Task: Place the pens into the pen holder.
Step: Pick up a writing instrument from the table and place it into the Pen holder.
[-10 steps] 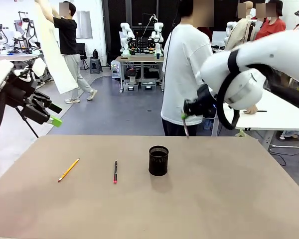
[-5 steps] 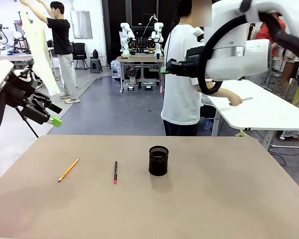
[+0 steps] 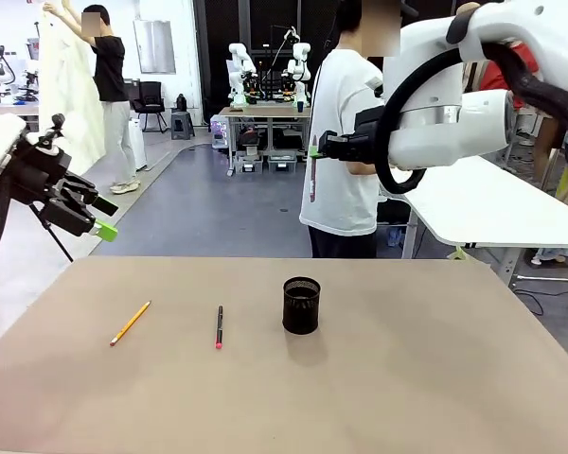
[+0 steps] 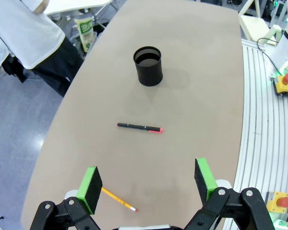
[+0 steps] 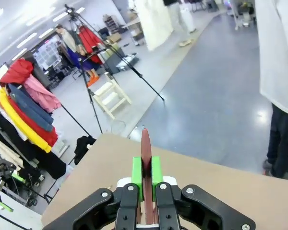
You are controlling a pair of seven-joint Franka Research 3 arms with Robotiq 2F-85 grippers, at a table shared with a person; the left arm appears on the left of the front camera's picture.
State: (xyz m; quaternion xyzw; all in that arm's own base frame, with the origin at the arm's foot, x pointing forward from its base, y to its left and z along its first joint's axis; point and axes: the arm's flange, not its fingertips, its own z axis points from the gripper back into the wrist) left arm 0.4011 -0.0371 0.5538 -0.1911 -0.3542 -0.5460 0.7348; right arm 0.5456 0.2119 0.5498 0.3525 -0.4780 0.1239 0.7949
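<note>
Dark-red against a white shirt, the pen [image 3: 312, 178] in the right gripper [image 3: 315, 149] is hard for you to make out from the front: it reads as a thin sliver hanging down, high above the pen holder [image 3: 301, 305] and a little to its right. The right wrist view makes the grip plain. There the right gripper [image 5: 146, 171] has its green pads pressed together on the dark-red pen [image 5: 145, 143], whose upper end sticks out past the pads while the rest is buried between the fingers. The left gripper [image 3: 102, 218] hangs spread wide with nothing between its pads, well to the left of the holder and off the table [image 3: 454, 378]. From its own wrist camera, the left gripper [image 4: 149, 179] frames the table from above. You see down into the holder's [image 4: 149, 66] open mouth, with the black pen with a red tip [image 4: 139, 127] lying flat nearer the camera. The yellow-orange pencil [image 4: 119, 200] lies nearer again, one end cut off behind a green pad. From the front, the black pen [image 3: 219, 326] lies just left of the holder and the pencil [image 3: 131, 323] farther left, neither touching it.
</note>
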